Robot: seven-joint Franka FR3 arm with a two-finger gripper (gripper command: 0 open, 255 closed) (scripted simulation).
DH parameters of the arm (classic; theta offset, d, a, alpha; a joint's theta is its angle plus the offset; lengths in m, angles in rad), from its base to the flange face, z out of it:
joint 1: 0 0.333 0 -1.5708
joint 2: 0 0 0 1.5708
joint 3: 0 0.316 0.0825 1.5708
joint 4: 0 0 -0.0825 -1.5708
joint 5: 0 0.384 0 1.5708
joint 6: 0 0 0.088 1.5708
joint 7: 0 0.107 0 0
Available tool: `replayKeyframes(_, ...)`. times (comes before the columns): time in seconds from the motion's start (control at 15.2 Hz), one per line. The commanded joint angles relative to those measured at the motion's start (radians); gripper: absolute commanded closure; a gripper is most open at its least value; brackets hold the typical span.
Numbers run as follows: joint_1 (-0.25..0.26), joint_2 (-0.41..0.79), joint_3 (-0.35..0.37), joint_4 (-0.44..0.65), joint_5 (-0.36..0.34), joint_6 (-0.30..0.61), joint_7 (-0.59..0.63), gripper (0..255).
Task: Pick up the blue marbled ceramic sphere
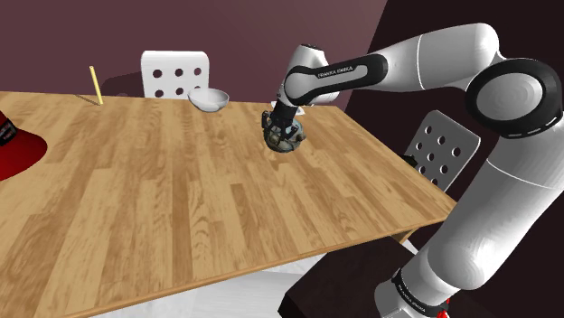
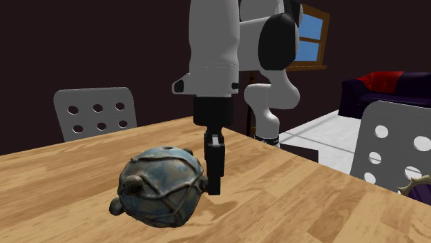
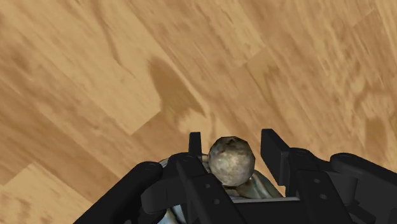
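The sphere point(image 1: 286, 137) is a dark blue-grey ball with raised bands and small knobs, resting on the wooden table point(image 1: 181, 199) near its far right side. In the second exterior view the sphere point(image 2: 162, 186) sits close up, with one black finger point(image 2: 215, 166) standing at its right flank and the other hidden behind it. My gripper point(image 1: 281, 125) is lowered at its side, around a knob. In the wrist view the gripper point(image 3: 233, 136) is open; a pale knob of the sphere point(image 3: 232, 160) lies between the fingers with small gaps on both sides.
A white bowl point(image 1: 209, 98) stands at the table's far edge, a yellow stick point(image 1: 95, 86) at the far left, and a red object point(image 1: 14, 144) at the left edge. White perforated chairs point(image 1: 176, 74) point(image 1: 443, 149) flank the table. The table's right edge is near the sphere.
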Motion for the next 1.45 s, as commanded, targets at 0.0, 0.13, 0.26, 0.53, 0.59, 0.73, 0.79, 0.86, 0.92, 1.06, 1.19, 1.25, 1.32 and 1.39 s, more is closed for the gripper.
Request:
replayKeyframes(0.0,-0.001,0.001,-0.001,-0.001,0.0,0.0,0.0,255)
replayKeyframes(0.13,-0.001,0.001,-0.001,-0.001,0.0,0.0,0.0,255)
replayKeyframes(0.26,-0.001,0.0,-0.001,-0.002,0.0,0.0,-0.001,255)
replayKeyframes(0.53,-0.002,-0.019,-0.001,0.029,0.001,-0.05,0.001,255)
replayKeyframes(0.59,-0.002,-0.023,-0.002,0.037,0.001,-0.063,0.002,255)
replayKeyframes(0.73,-0.003,-0.031,-0.002,0.055,0.001,-0.088,0.003,255)
replayKeyframes(0.79,-0.003,-0.035,-0.002,0.064,0.001,-0.101,0.003,255)
replayKeyframes(0.86,-0.003,-0.038,-0.002,0.073,0.001,-0.114,0.004,255)
replayKeyframes(0.92,-0.003,-0.042,-0.002,0.083,0.001,-0.126,0.005,255)
replayKeyframes(1.06,-0.003,-0.048,-0.002,0.102,0.001,-0.152,0.006,255)
replayKeyframes(1.19,-0.004,-0.053,-0.002,0.123,0.0,-0.178,0.007,255)
replayKeyframes(1.25,-0.004,-0.055,-0.003,0.134,0.0,-0.191,0.008,255)
replayKeyframes(1.32,-0.004,-0.056,-0.003,0.135,0.0,-0.193,0.008,255)
replayKeyframes(1.39,-0.004,-0.055,-0.003,0.135,0.0,-0.193,0.008,255)
